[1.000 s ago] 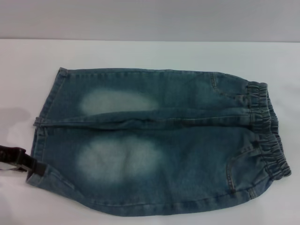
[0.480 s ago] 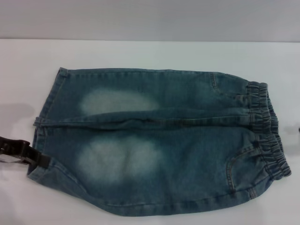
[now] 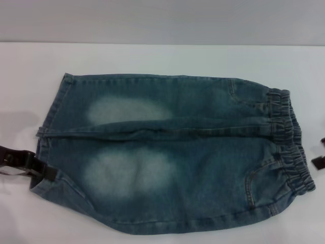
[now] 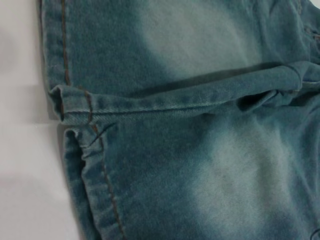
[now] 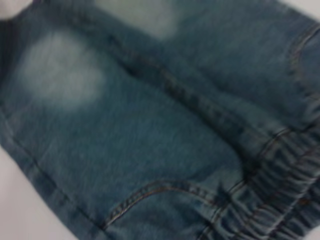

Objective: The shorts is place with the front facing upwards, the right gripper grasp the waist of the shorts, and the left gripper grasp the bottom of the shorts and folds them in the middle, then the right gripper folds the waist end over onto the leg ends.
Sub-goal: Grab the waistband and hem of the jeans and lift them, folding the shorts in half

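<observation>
The blue-green denim shorts [image 3: 167, 152] lie flat on the white table [image 3: 152, 58], front up, with pale patches on both legs. The gathered waist [image 3: 288, 142] points right and the leg ends [image 3: 48, 127] point left. My left gripper [image 3: 45, 172] reaches in from the left edge and its black tip touches the corner of the near leg hem. The left wrist view shows both stitched hems [image 4: 75, 117] close up where the legs meet. My right gripper [image 3: 319, 160] shows only as a dark piece at the right edge, just beside the waist. The right wrist view looks at the waistband [image 5: 280, 200] and a curved pocket seam [image 5: 150, 192].
Bare white table surrounds the shorts on the far side and at both ends. A grey wall [image 3: 162, 20] runs behind the table's far edge. The shorts' near side lies close to the bottom of the head view.
My left gripper has barely moved and is still at the near leg hem. My right gripper has come into view at the right edge. The shorts have stayed put.
</observation>
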`<state>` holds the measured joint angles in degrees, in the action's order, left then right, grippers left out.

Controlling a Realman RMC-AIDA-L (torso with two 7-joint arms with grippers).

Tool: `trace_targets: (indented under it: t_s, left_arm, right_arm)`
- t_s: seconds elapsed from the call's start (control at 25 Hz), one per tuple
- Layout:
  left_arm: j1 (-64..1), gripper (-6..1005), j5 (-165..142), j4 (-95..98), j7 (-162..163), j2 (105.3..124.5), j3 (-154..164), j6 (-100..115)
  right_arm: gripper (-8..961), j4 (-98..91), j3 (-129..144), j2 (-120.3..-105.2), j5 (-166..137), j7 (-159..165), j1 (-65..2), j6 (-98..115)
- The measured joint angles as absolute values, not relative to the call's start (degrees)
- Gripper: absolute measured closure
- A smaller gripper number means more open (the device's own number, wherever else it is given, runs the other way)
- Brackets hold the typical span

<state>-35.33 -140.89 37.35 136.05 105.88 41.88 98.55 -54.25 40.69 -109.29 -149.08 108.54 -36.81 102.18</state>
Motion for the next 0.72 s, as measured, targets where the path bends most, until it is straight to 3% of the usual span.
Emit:
trace_targets:
  t_s: [0.48, 0.72]
  left_arm:
    - [-34.88, 956, -140.82, 37.18, 136.05, 106.09, 40.76, 98.43]
    - [-34.78, 955, -140.8, 37.18, 136.05, 106.16, 40.42, 98.44]
  right_arm:
    - [289, -53.59, 45.75, -111.29, -154.68, 109.89, -37.94, 100.12]
    - [295, -51.04, 47.94, -111.54, -156.5, 110.15, -39.22, 100.06]
